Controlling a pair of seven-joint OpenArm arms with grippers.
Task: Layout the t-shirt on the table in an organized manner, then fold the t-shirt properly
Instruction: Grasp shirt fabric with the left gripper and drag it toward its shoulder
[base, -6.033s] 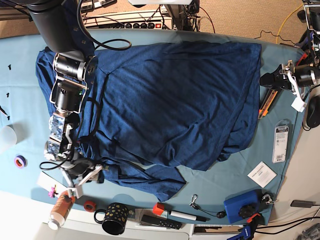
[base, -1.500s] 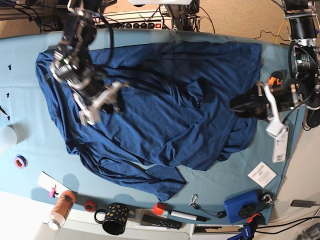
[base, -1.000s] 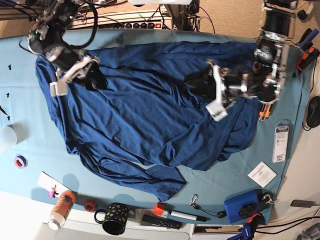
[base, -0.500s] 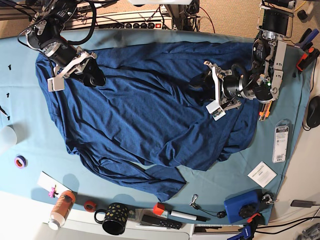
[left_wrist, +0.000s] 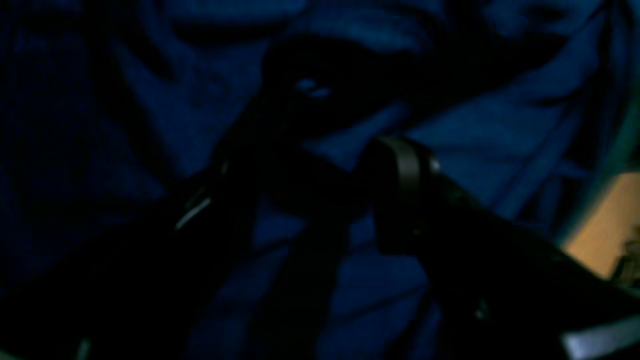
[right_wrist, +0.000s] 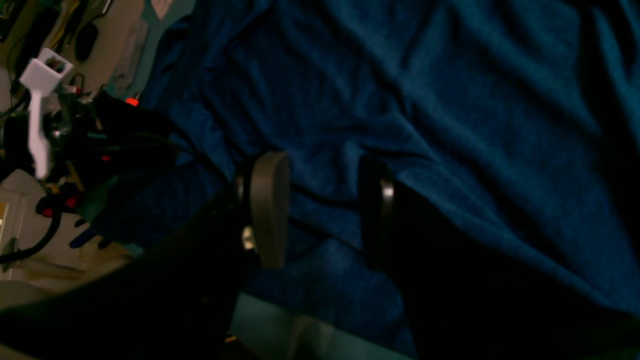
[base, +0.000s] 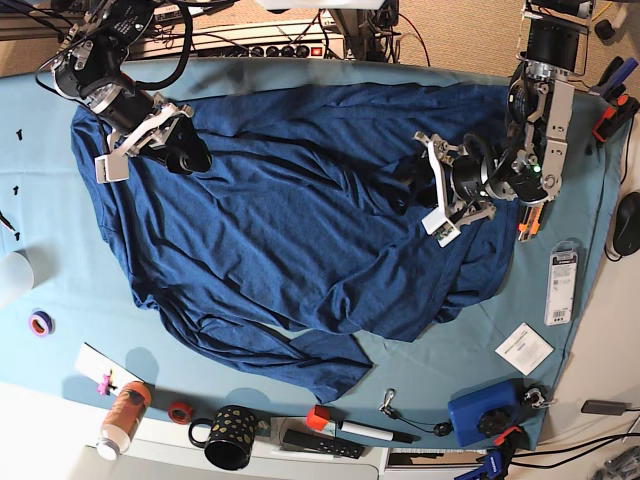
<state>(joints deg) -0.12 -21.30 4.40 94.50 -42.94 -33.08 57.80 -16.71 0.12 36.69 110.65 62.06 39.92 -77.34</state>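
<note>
Along the near edge of the table (base: 440, 365), on the side of the t-shirt (base: 300, 220) closest to the base camera, sit a black polka-dot mug (base: 227, 436), an orange bottle (base: 122, 418), a white marker (base: 372, 431) and a blue box (base: 484, 412). Just beyond them a loose sleeve of the t-shirt (base: 320, 362) trails toward the mug, lying flat on the teal cloth. The t-shirt itself covers most of the table's middle, spread out but still rumpled, with long creases running across it and a bunched fold near its centre-right. Over that fold is the left gripper (base: 420, 185), held well above the cloth; the base view shows its white-tipped fingers set wide apart, and in the dim left wrist view (left_wrist: 310, 165) the dark fingers straddle blue fabric without pinching any of it. Toward the far corner of the t-shirt, the right gripper (base: 185, 150) hovers above the shirt's upper edge. In its wrist view (right_wrist: 320, 210) the two pads stand partly apart with a ridge of cloth lying between them; whether they actually grip that ridge cannot be told.
</note>
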